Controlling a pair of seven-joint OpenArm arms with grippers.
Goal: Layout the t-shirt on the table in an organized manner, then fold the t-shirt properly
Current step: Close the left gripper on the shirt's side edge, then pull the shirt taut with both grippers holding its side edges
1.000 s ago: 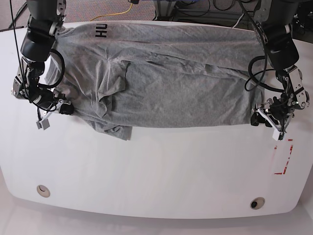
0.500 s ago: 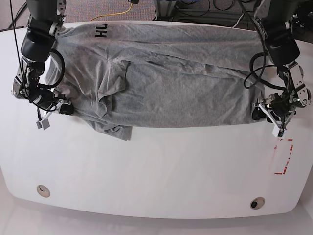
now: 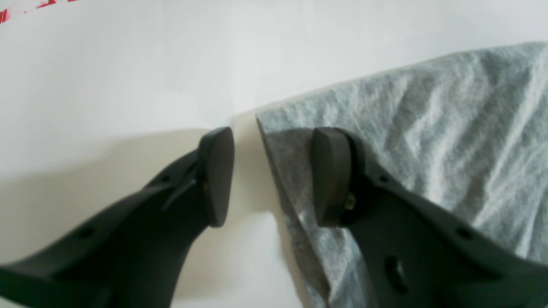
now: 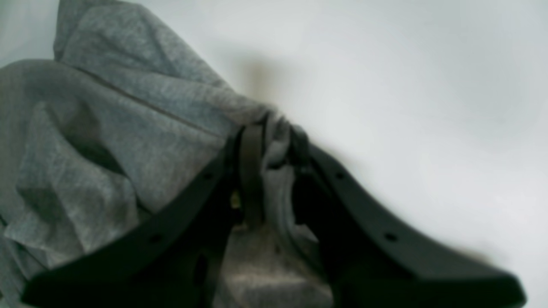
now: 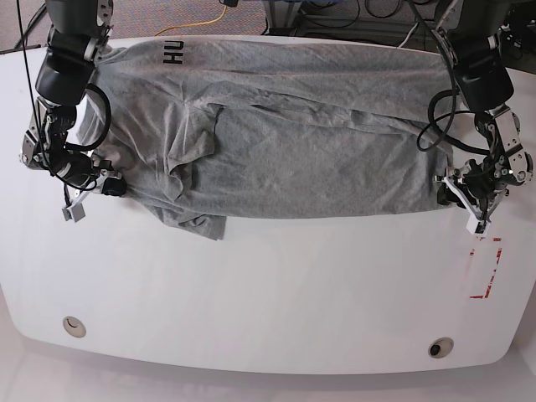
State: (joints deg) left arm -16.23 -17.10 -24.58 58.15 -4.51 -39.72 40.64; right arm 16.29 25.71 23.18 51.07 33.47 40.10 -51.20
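Comparing with a second ago, the left gripper (image 3: 274,175) is found shifted slightly up along the shirt's (image 5: 310,142) corner edge, its jaws apart and straddling the hem: one pad (image 3: 329,171) on cloth, the other on bare table (image 5: 268,285). The right gripper (image 4: 272,158) is clamped on a bunched fold at the opposite side, unmoved. The shirt is spread lengthwise but wrinkled, one sleeve folded over; layout is judged incomplete, with a corner grasp seemingly being prepared.
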